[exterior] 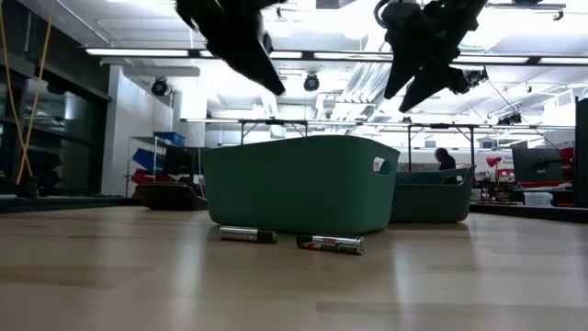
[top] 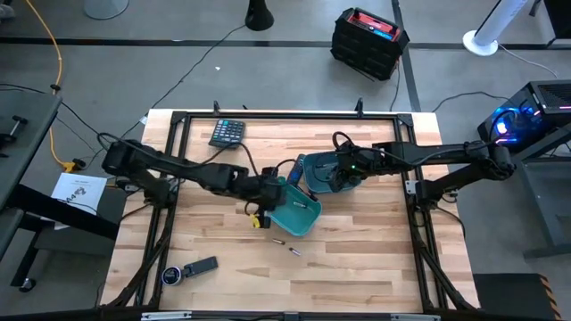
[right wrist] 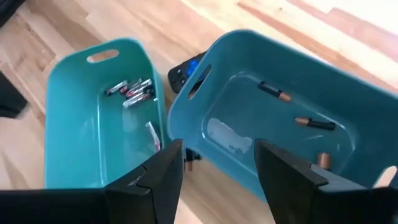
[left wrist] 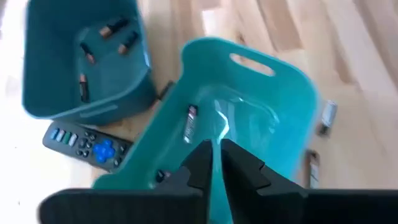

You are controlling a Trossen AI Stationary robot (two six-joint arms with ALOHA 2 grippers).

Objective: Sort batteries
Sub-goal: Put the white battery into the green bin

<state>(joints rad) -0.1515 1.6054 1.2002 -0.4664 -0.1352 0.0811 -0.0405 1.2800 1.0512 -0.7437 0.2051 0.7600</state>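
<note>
Two teal bins stand mid-table: the near bin [top: 296,212] and the far bin [top: 323,169]. The near bin holds several silvery and red batteries [right wrist: 130,90], one of them [left wrist: 191,121] lying below my left gripper. The far bin holds dark, copper-tipped batteries [right wrist: 298,109]. Two loose batteries [exterior: 248,234] [exterior: 331,244] lie on the wood in front of the near bin. My left gripper [left wrist: 217,152] hangs above the near bin's left rim, its fingers almost together with nothing between them. My right gripper [right wrist: 219,158] hovers open over the far bin.
A black remote [left wrist: 87,144] lies between the two bins. A dark calculator [top: 227,132] sits at the far left. A small dark device [top: 203,265] and a round object [top: 169,275] lie at the near left. A person [exterior: 444,158] shows far behind the table.
</note>
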